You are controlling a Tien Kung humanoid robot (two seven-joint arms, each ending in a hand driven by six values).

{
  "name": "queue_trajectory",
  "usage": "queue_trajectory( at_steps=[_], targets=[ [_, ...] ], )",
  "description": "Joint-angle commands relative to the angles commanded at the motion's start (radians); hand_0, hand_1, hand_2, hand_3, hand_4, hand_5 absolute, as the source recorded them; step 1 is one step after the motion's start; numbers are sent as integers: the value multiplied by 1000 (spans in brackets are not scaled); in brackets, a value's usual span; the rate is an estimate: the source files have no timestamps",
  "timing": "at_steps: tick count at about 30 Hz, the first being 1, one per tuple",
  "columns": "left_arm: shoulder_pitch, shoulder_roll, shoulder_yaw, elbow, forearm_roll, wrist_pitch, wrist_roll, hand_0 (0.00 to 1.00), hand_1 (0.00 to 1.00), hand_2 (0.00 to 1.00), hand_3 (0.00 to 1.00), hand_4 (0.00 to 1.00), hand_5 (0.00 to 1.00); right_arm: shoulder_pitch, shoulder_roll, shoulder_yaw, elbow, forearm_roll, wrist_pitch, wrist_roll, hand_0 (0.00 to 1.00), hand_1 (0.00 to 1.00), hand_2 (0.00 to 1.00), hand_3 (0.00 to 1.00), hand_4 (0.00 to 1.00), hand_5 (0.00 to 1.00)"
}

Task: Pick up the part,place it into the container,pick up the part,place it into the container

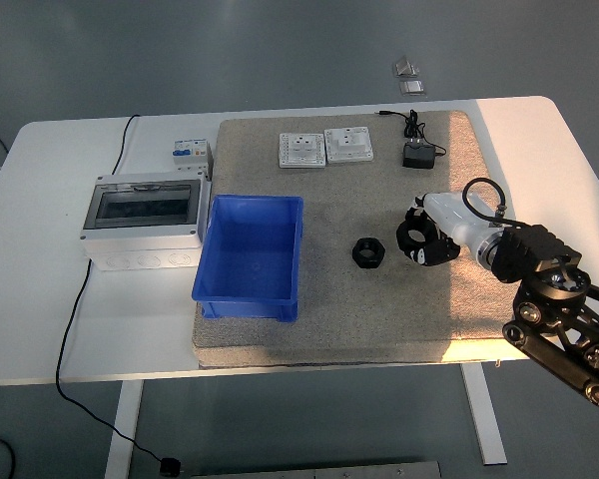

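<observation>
Part (415, 238) half-hidden in right hand (426, 239)

Right hand (426, 239) gripping black part (413, 238), second part (367, 251), blue container (250, 256)

Matt white smooth top on the desk (50, 329). Rough beige cloth-like mat (329, 319), fuzzy texture. Blue container (250, 255): smooth plastic, slight sheen. Black part (367, 252) near mat centre: matt, prob. plastic. Enclosure box (143, 222) at left edge: grey plastic w/ dark glossy clear lid. White wall sockets (325, 148) at mat's far edge: smooth plastic. Right hand (426, 239): black matt fingers, glossy white shell.
</observation>
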Motion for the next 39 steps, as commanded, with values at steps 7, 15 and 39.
queue_trajectory(
  at_steps=[7, 15, 39],
  targets=[
    [-2, 1, -6, 0, 10, 1, 2, 719, 708, 696, 750, 793, 689, 127, 114, -131, -72, 162, -185, 182, 257, 359, 432, 506, 283, 2],
    [-7, 1, -10, 0, 9, 4, 0, 719, 708, 695, 747, 792, 691, 253, 215, -311, -133, 174, -167, 316, 328, 418, 450, 513, 287, 2],
    [-10, 3, -23, 0, 21, 10, -3, 718, 708, 689, 740, 793, 686, 297, 274, -407, -206, 21, -81, 242, 668, 809, 812, 728, 559, 166]
  ],
)
